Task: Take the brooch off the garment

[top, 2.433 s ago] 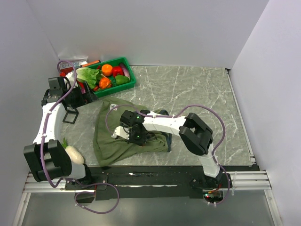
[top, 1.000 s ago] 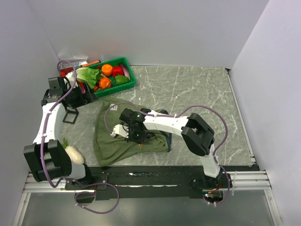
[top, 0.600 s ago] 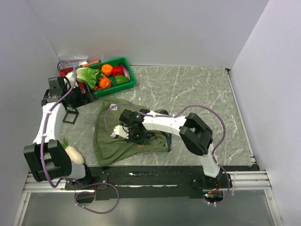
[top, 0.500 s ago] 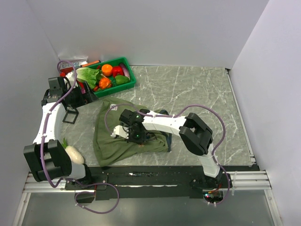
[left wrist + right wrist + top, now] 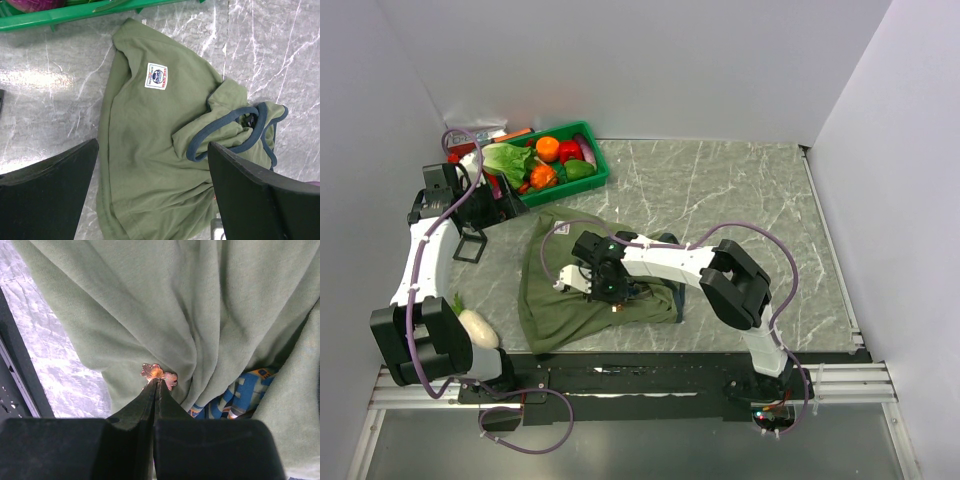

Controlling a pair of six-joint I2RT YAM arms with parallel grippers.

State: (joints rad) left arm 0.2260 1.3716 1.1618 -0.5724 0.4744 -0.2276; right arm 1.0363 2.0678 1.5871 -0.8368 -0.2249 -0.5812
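The olive-green garment [image 5: 548, 300] lies crumpled on the table in front of the arms, with navy trim [image 5: 220, 134] and a white label [image 5: 156, 76]. My right gripper [image 5: 158, 381] is shut, its tips pinching the small pinkish flower-shaped brooch [image 5: 158, 372], which still sits against a fold of cloth [image 5: 165, 305]. The orange-and-blue graphic [image 5: 240, 395] peeks out from a fold beside it. In the top view the right gripper [image 5: 611, 300] is down on the garment's near middle. My left gripper [image 5: 152, 192] is open and empty, held high to the garment's left [image 5: 500, 207].
A green basket [image 5: 597, 168] of vegetables stands at the back left. A black square frame [image 5: 470, 245] lies left of the garment. A white radish [image 5: 478, 328] lies at the near left. The table's dark front edge [image 5: 20, 395] runs close to the brooch.
My right gripper has stayed in place on the garment. The left arm has not moved.
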